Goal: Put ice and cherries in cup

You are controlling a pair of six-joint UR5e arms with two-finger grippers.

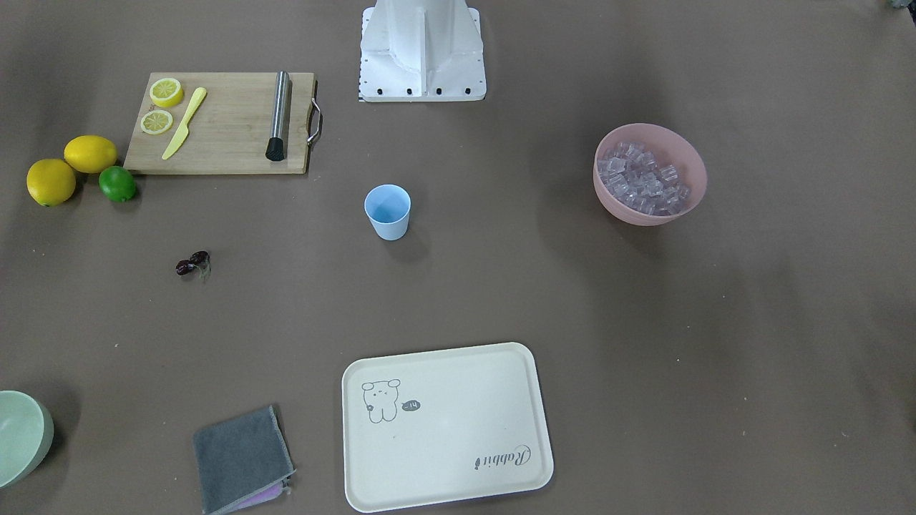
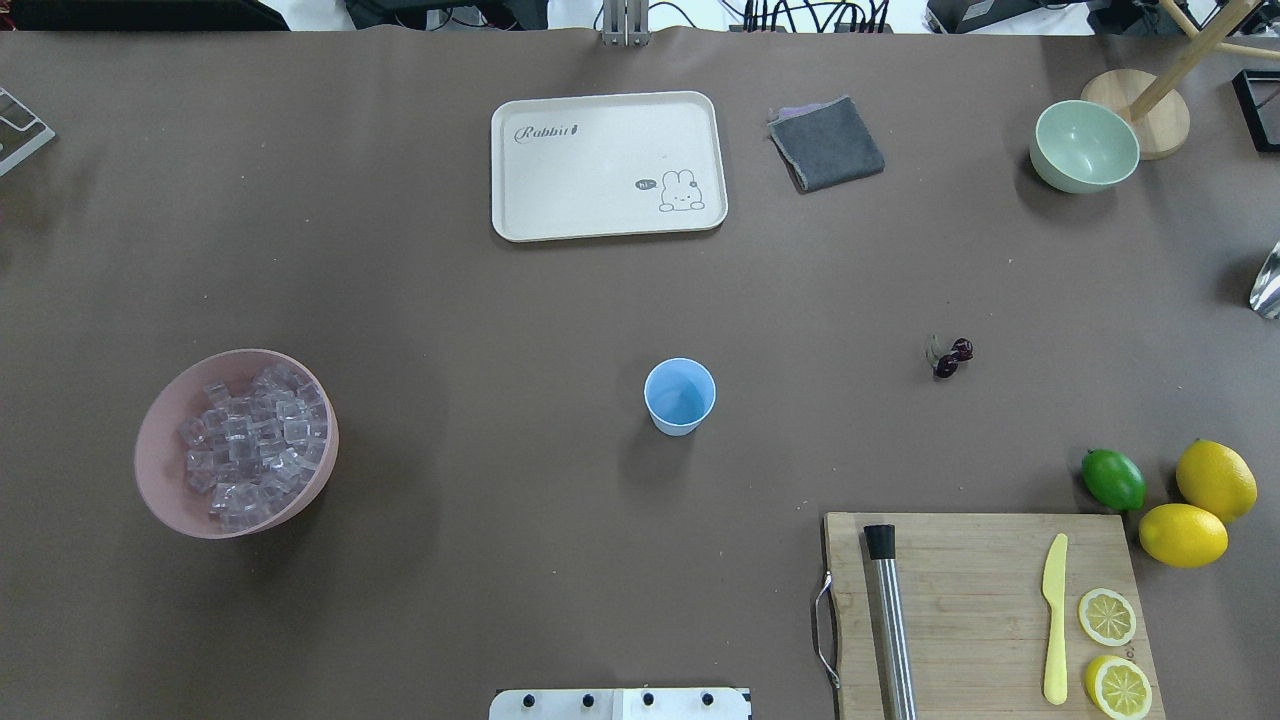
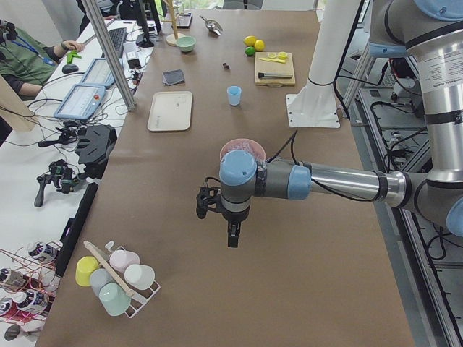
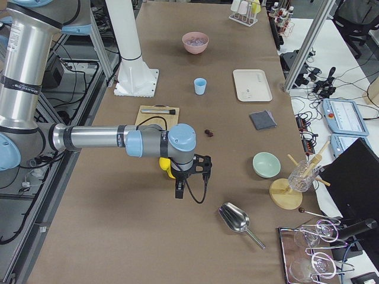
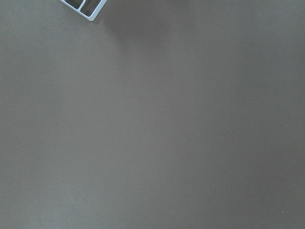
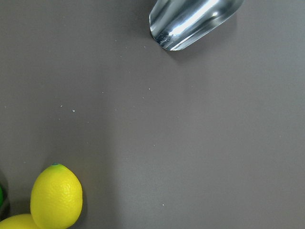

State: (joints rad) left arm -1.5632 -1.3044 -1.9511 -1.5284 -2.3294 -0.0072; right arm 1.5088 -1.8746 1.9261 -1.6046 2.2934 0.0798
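Both arms are hanging over the two ends of the table, well away from the action. The left gripper [image 3: 231,236] is pointing down over bare brown table [image 3: 289,289], and the right gripper [image 4: 179,189] is doing the same at the far end. They show only in the side views, so I cannot tell how wide either set of fingers is standing. The cup [image 1: 387,211] is waiting upright and apparently empty in the middle, straight out from the robot's base. It looks like a light plastic thing that will probably tip or skate if bumped on the rim, so anything going in wants dropping from above. The ice [image 1: 644,187] is sitting heaped in the pink bowl [image 1: 662,136] on the robot's left. The cubes are small, hard and likely slick, and they are jumbled together, so a pinch across two flat faces of a top cube looks safest. The metal scoop [image 6: 193,21] is lying by the right arm, and that may be the easier way. The cherries [image 1: 193,263] are resting on the robot's right, well apart from the cup and out from the lime [image 1: 117,184]. They are glossy, round and prone to rolling, so I'd be closing low across one fruit or at the stems, which are too thin to make out clearly.
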